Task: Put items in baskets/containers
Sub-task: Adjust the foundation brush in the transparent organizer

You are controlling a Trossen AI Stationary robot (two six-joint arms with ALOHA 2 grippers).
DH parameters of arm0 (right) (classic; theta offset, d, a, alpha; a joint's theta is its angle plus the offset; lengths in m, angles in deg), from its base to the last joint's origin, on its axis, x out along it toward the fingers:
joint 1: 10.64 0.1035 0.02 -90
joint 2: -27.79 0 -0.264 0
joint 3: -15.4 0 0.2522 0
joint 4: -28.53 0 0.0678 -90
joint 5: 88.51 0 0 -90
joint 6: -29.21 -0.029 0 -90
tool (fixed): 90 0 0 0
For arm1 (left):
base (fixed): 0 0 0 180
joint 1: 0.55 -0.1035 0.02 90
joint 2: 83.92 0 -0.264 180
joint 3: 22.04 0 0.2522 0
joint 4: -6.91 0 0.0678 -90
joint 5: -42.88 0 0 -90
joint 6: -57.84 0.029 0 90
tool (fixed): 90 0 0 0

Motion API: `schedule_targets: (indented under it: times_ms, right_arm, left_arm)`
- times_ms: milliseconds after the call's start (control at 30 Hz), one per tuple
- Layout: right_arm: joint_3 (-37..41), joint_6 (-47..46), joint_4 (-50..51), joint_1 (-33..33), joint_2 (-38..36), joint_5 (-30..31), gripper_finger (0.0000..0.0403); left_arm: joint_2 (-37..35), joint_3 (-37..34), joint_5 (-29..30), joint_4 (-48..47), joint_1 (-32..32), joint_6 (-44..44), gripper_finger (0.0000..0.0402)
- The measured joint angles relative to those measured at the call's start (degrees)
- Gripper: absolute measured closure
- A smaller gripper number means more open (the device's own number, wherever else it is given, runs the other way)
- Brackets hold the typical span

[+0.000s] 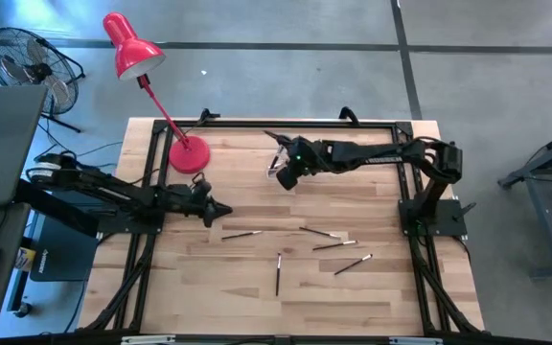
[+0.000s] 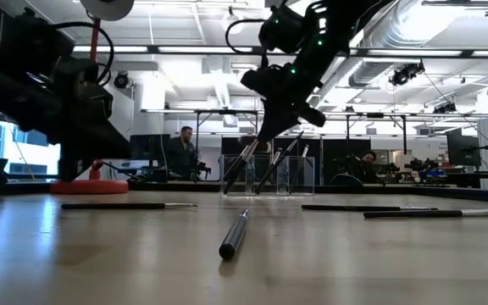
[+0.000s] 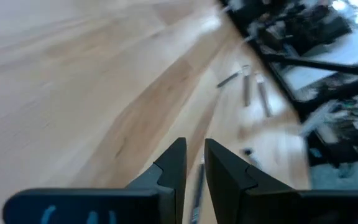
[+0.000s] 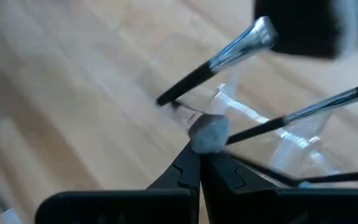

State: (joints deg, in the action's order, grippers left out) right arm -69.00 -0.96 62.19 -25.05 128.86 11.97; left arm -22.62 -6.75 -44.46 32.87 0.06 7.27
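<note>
The right hand (image 1: 284,178) hangs over the far middle of the pale wooden worktop (image 1: 257,287), its fingers pressed together on a thin dark-handled makeup brush (image 2: 280,161) whose handle slants down into the small clear plastic holder (image 2: 268,176). The holder stands upright so the brushes can lean on its rim, and several already rest there at an angle, among them a brush with a wide dark fan head (image 4: 306,28). The right arm reaches in from the right edge, stretched level across the far side, wrist tipped down over the holder. The left hand (image 1: 220,210) waits low at the left of the worktop with a narrow gap between its fingers, holding nothing, pointing right toward the loose dark brushes (image 1: 329,244) scattered flat on the near half, well apart from the holder. A red desk lamp (image 1: 188,153) stands at the far left.
</note>
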Motion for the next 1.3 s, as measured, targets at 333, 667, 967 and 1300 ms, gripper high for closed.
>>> schedule_targets:
  times_ms: [333, 667, 967, 1300]
  right_arm:
    - [-0.3, 6.3, -11.8, 0.0, -0.1, 7.1, 0.0403]
    - [-0.3, 2.6, -8.1, -0.4, -0.8, 1.7, 0.0403]
    - [-0.2, 2.1, -1.1, -3.4, -1.0, 2.9, 0.0403]
    - [-0.2, 3.9, -4.1, -5.8, 3.8, -0.8, 0.0403]
  left_arm:
    - [-1.4, 0.2, -14.3, -2.2, -9.9, 4.3, 0.0346]
    - [-1.4, 0.2, -19.1, -2.3, -13.4, 5.3, 0.0346]
    - [-1.4, 0.3, -18.9, -2.2, -13.4, 5.3, 0.0346]
    - [-1.3, 0.3, -18.8, -2.2, -13.4, 4.7, 0.0346]
